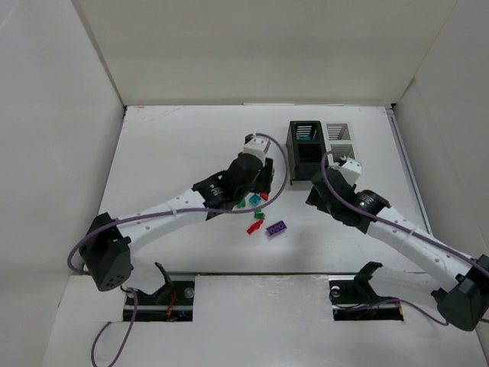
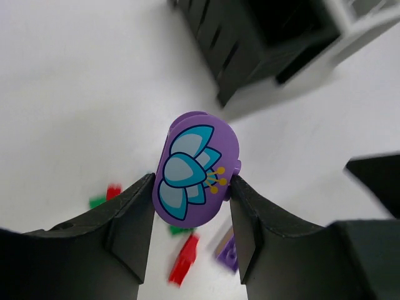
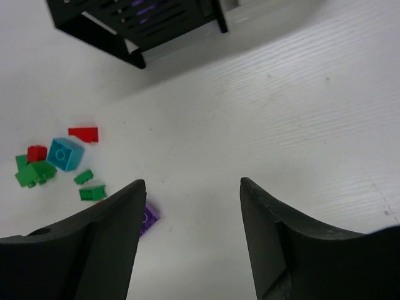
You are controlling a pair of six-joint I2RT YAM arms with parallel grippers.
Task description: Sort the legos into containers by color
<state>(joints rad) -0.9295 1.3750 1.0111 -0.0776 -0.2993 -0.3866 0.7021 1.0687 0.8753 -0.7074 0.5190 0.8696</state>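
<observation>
The left jaws are pinched narrow on a purple piece (image 2: 197,165), a flat, rounded tile printed with a blue flower. It is held by its two side edges and lifted clear of the table (image 1: 168,153). From the wrist view the black bin (image 1: 293,153) lies at about one o'clock from the tile, with the white bin (image 1: 339,125) joined to its far side. The loose bricks (image 1: 256,202) lie near the middle of the table, at roughly seven o'clock from the bins. They are green, teal and red, and a purple brick (image 1: 276,228) and a red brick (image 1: 254,227) lie just nearer the arms. The right jaws stand wide and empty, hovering over bare table near the black bin, with the loose bricks off at their nine o'clock. The tile looks very light, hard and glossy, so I'd expect it to be slippery. With only thin curved edges to bear on, it could swivel or squirt out under a hard squeeze. A squarer hold across its straightest flanks seems safest to me. I cannot see into the bins well enough to say what each one holds.
</observation>
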